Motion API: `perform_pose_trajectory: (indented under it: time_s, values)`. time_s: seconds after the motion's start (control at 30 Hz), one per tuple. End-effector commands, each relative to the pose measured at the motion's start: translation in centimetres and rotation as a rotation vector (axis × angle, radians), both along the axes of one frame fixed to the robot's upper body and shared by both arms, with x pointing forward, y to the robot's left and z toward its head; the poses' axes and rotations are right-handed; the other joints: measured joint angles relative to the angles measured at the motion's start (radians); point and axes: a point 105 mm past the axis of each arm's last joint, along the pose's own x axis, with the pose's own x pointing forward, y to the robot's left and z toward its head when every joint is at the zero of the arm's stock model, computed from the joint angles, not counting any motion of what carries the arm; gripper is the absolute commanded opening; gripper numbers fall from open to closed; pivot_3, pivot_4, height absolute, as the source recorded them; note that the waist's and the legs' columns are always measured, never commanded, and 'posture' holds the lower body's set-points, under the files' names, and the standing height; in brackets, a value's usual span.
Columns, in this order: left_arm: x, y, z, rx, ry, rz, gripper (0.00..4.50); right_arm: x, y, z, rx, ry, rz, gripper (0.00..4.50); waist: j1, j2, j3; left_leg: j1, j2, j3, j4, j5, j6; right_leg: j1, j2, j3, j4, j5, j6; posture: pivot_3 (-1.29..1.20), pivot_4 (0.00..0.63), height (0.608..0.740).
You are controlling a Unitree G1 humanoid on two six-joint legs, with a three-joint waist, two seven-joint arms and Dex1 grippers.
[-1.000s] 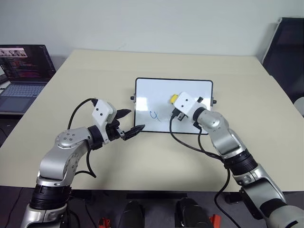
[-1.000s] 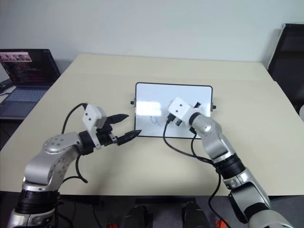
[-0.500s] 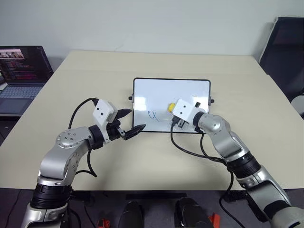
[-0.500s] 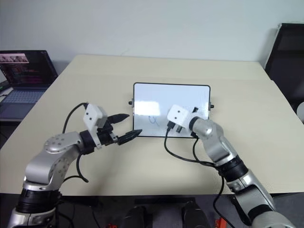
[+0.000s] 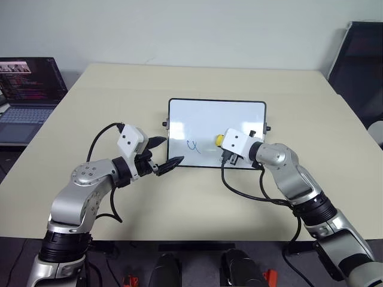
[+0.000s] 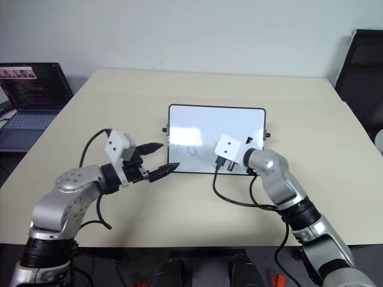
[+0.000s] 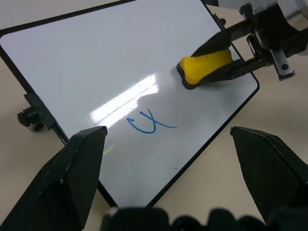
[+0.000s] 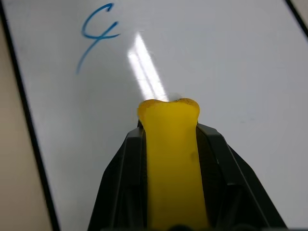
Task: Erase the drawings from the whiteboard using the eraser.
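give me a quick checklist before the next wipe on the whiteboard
1. Eraser held in the right gripper: ok, fingers clamped on both its sides.
2. Eraser down on the whiteboard: ok, its dark underside looks pressed to the surface in the left wrist view.
3. Drawings left: not ok, one blue scribble remains, apart from the eraser.
4. Path from eraser to scribble: ok, bare white board between them.
5. Left gripper out of the way: ok, open, at the board's near left corner, just one fingertip at its edge.
6. Board steady on the table: cannot tell, nothing holds it.
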Motion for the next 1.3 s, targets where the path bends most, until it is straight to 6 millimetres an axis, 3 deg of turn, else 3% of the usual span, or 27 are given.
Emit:
perform_pose_trajectory:
  time_s: [0.03, 0.17, 0.27, 0.6, 0.77, 0.93, 1.1, 1.2, 1.3]
  values:
    - [0.0, -0.2, 1.2, -0.006, -0.048, -0.013, 4.5, 1.4, -1.9, -0.4, -0.051, -0.026, -0.095, 1.07, -0.001, 0.0, 0.0, 0.0, 0.0, 0.0, 0.0, 0.0, 0.0, 0.0, 0.0, 0.0, 0.0, 0.0, 0.0, 0.0, 0.15, 0.74]
    - [-0.1, -0.2, 1.0, -0.006, -0.046, -0.013, 4.5, 3.3, -2.9, 2.7, -0.008, -0.201, -0.181, 1.07, -0.002, 0.0, 0.0, 0.0, 0.0, 0.0, 0.002, 0.0, 0.0, -0.001, 0.0, 0.0, 0.0, 0.0, 0.0, 0.0, 0.15, 0.74]
    - [-0.1, 0.0, 1.0, -0.006, -0.045, -0.011, 4.5, 3.5, -3.1, 2.8, -0.009, -0.2, -0.18, 1.07, 0.0, 0.0, 0.0, 0.0, 0.0, 0.0, 0.003, 0.0, 0.0, -0.001, -0.001, 0.0, -0.001, 0.0, 0.0, 0.0, 0.15, 0.74]
    - [0.0, 0.3, 0.8, -0.009, -0.046, -0.004, 4.5, -1.0, -1.4, -2.9, -0.108, 0.111, 0.02, 1.07, 0.0, 0.0, 0.0, 0.0, 0.0, 0.0, -0.002, 0.0, 0.0, -0.001, 0.0, 0.0, -0.001, 0.0, 0.0, 0.0, 0.15, 0.74]
    - [0.1, 0.5, 0.8, -0.007, -0.047, -0.004, 4.5, 0.6, -2.1, -0.8, -0.094, -0.006, -0.043, 1.07, -0.002, 0.0, 0.0, 0.0, 0.0, 0.0, -0.002, 0.0, 0.0, -0.001, 0.0, 0.0, -0.001, 0.0, 0.0, 0.0, 0.15, 0.74]
    - [0.1, 1.4, 0.5, -0.015, -0.037, 0.024, 4.5, 0.8, -2.4, 2.2, 0.063, -0.054, -0.074, 1.07, -0.001, 0.0, 0.0, -0.001, -0.001, 0.001, 0.0, 0.0, 0.0, -0.001, -0.001, 0.001, -0.002, 0.0, 0.0, 0.0, 0.15, 0.74]
    - [-0.2, 2.5, -0.1, -0.004, -0.027, 0.046, 4.5, 0.4, -4.2, 2.2, 0.04, -0.079, -0.113, 1.07, 0.003, 0.0, 0.0, -0.002, -0.001, 0.001, -0.002, 0.0, 0.0, -0.001, -0.001, 0.0, -0.003, 0.0, 0.0, 0.0, 0.15, 0.74]
    - [-0.2, 2.3, -0.1, -0.005, -0.031, 0.044, 4.5, -0.1, -4.3, 1.6, 0.018, -0.073, -0.103, 1.07, 0.004, 0.0, 0.0, -0.003, -0.001, 0.001, -0.006, 0.0, 0.0, -0.003, -0.001, 0.0, -0.004, -0.001, 0.0, 0.0, 0.15, 0.74]
    - [-0.2, 2.5, 0.2, -0.005, -0.035, 0.053, 4.5, -0.7, -3.6, 2.6, 0.103, -0.09, -0.086, 1.07, 0.003, 0.0, 0.0, -0.003, -0.001, 0.001, -0.006, -0.001, -0.001, -0.003, -0.001, 0.0, -0.004, -0.002, 0.001, 0.0, 0.15, 0.74]
